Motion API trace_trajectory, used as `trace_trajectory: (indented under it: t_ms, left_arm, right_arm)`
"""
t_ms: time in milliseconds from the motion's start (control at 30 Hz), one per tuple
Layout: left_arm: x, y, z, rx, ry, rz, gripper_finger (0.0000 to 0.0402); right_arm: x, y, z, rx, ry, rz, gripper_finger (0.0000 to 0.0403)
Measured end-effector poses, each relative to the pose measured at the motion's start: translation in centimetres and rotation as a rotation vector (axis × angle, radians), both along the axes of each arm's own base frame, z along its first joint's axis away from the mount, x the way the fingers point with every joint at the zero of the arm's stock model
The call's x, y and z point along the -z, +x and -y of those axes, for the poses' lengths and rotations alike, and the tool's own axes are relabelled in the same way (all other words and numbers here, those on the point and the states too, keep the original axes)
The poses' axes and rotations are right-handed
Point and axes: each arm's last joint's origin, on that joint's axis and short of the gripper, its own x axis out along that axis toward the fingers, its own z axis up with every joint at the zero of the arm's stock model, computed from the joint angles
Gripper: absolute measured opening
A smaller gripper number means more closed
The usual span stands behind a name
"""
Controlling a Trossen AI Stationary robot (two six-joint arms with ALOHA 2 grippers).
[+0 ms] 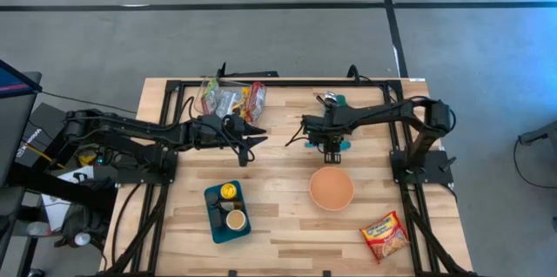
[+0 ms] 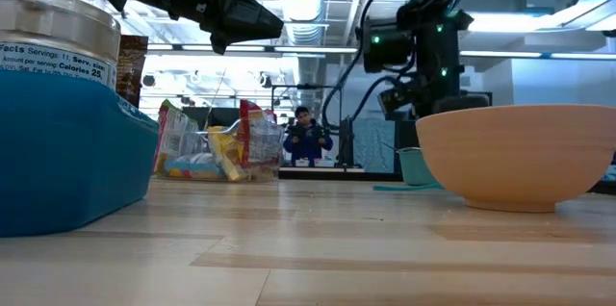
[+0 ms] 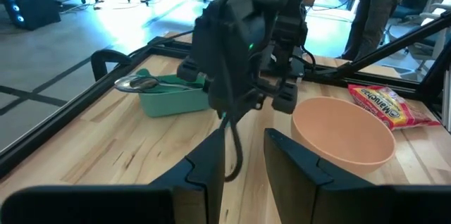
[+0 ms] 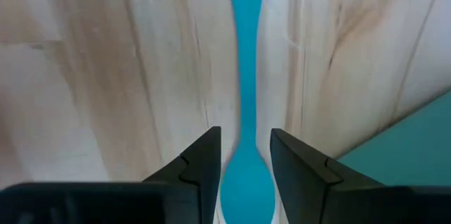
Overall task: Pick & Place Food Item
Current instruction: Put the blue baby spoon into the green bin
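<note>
Right gripper (image 4: 243, 164) is poised over a teal spoon (image 4: 246, 55) on the desk (image 1: 287, 216), fingers narrowly parted astride it for grasping; left gripper (image 3: 243, 157) waits empty, slightly open; noodle packet (image 1: 385, 234) lies beside the bowl (image 1: 332, 188).

The bowl (image 1: 332, 188) is set near the middle of the surface (image 1: 287, 233). Behind it a spoon (image 4: 243, 111) is laid flat on the surface, with the right hand (image 1: 329, 150) poised directly above it. A small tray (image 3: 168, 96) is found just beside the spoon. A bin (image 1: 227, 212) with several containers inside is placed left of the bowl. Snack packets (image 1: 230, 98) are piled at the far edge, behind the left hand (image 1: 258, 134). A noodle packet (image 1: 385, 234) is laid at the near right corner.
</note>
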Motion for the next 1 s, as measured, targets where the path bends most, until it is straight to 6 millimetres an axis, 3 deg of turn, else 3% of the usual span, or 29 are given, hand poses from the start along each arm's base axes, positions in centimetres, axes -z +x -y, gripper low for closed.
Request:
trace_trajectory:
  t_ms: [267,1000]
  left_arm:
    - [0.0,0.0,0.0,0.001,0.0,0.0,0.0094]
    - [0.0,0.0,0.0,0.001,0.0,0.0,0.0094]
  right_arm:
    - [0.8,0.0,1.1,0.03,0.015,-0.013,0.0117]
    - [1.9,-0.5,1.0,0.032,0.043,-0.006,0.0117]
